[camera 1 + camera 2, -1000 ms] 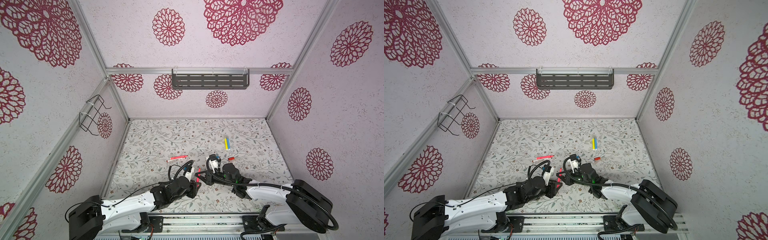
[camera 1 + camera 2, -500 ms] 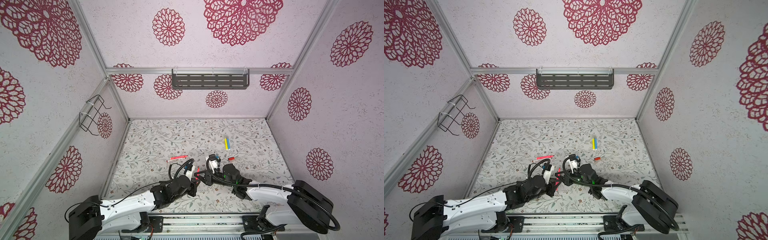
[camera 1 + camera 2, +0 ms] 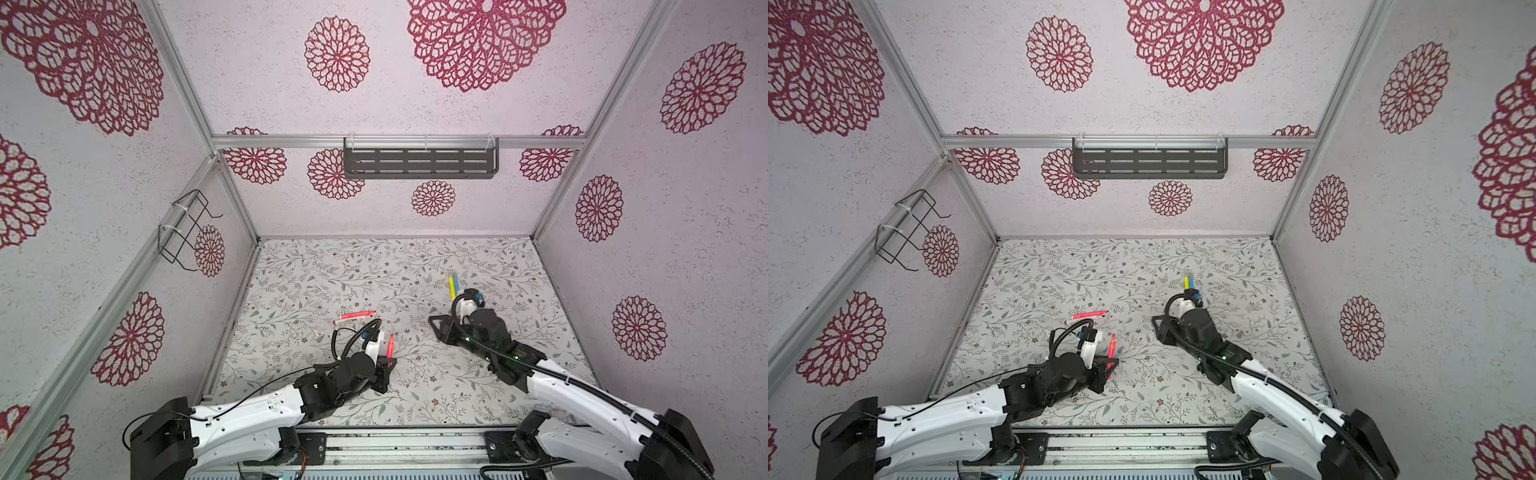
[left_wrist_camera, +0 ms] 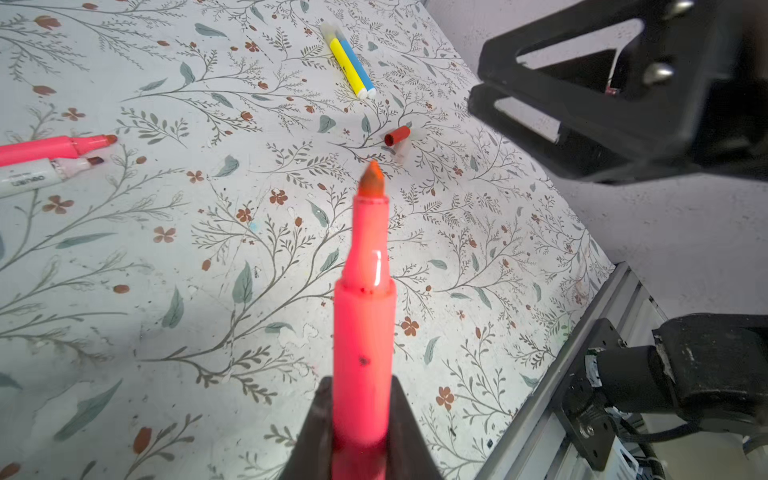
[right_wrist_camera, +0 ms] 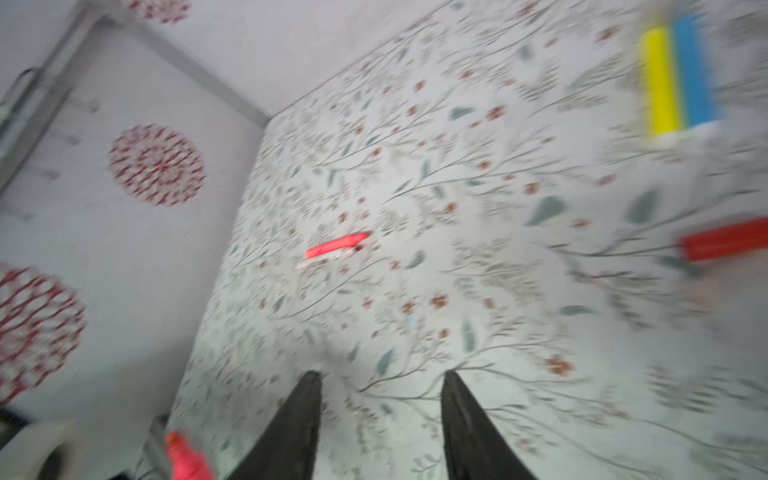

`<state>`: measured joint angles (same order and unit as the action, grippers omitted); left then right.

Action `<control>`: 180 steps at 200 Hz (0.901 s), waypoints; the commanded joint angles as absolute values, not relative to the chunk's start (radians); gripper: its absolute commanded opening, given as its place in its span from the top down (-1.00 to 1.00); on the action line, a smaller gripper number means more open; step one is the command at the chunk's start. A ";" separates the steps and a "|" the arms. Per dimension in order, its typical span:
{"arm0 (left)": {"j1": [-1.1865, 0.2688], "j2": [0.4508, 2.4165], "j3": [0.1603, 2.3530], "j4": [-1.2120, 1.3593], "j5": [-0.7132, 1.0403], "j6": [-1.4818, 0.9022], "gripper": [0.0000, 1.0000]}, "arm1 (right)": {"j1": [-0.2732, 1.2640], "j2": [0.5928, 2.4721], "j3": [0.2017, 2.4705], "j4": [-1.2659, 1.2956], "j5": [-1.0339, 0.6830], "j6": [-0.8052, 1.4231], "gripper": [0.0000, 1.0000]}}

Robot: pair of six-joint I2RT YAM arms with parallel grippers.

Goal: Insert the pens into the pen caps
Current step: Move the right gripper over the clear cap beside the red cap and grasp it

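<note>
Floral desk (image 3: 316,291) before us: the red-orange pen (image 4: 363,316), uncapped, sits clenched in our left fingers (image 4: 318,411) near 6 o'clock. A red cap (image 4: 397,135) lies loose; yellow and blue pens (image 3: 451,287) lie side by side at 2 o'clock. Our right fingers (image 5: 305,411) hang released, empty.

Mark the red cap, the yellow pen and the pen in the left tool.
red cap (image 4: 397,136): left wrist view, its side.
yellow pen (image 4: 348,66): left wrist view, mid-barrel.
held pen (image 4: 363,316): left wrist view, barrel.
</note>
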<state>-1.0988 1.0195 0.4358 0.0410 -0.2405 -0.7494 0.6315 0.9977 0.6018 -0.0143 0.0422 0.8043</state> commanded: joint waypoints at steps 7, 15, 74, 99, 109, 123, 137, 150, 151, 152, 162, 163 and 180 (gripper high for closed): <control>-1.102 1.024 0.421 0.093 -0.228 -0.755 1.00 | 0.502 0.996 0.640 -0.291 0.103 0.752 0.17; -1.104 1.025 0.421 0.099 -0.227 -0.755 1.00 | 0.468 1.018 0.655 -0.315 0.092 0.732 0.19; -1.118 0.983 0.398 0.098 -0.239 -0.759 1.00 | 0.364 1.247 0.745 -0.306 0.011 0.674 0.28; -1.123 0.958 0.384 0.097 -0.252 -0.765 1.00 | 0.356 1.327 0.773 -0.286 0.009 0.674 0.30; -1.124 0.954 0.380 0.095 -0.254 -0.765 1.00 | 0.356 1.361 0.788 -0.285 0.011 0.674 0.35; -1.126 0.953 0.383 0.086 -0.257 -0.765 1.00 | 0.355 1.404 0.808 -0.291 0.024 0.676 0.38; -1.129 0.955 0.386 0.080 -0.262 -0.760 1.00 | 0.354 1.443 0.828 -0.288 0.043 0.677 0.40; -1.131 0.959 0.388 0.077 -0.264 -0.757 1.00 | 0.353 1.485 0.852 -0.287 0.051 0.674 0.40; -1.131 0.960 0.388 0.078 -0.264 -0.757 1.00 | 0.353 1.488 0.855 -0.289 0.053 0.675 0.40; -1.131 0.960 0.388 0.078 -0.264 -0.757 1.00 | 0.353 1.493 0.858 -0.289 0.053 0.674 0.40; -1.132 0.962 0.388 0.077 -0.266 -0.757 1.00 | 0.351 1.521 0.881 -0.295 0.058 0.671 0.40; -1.132 0.962 0.388 0.077 -0.267 -0.756 1.00 | 0.351 1.525 0.882 -0.296 0.058 0.670 0.40; -1.135 0.960 0.388 0.074 -0.270 -0.755 1.00 | 0.351 1.569 0.914 -0.309 0.076 0.666 0.40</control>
<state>-1.1175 0.9646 0.3862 0.0734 -0.2470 -0.7525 0.3592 1.5311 0.8574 -0.2893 0.0315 0.6888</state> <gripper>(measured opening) 0.173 0.300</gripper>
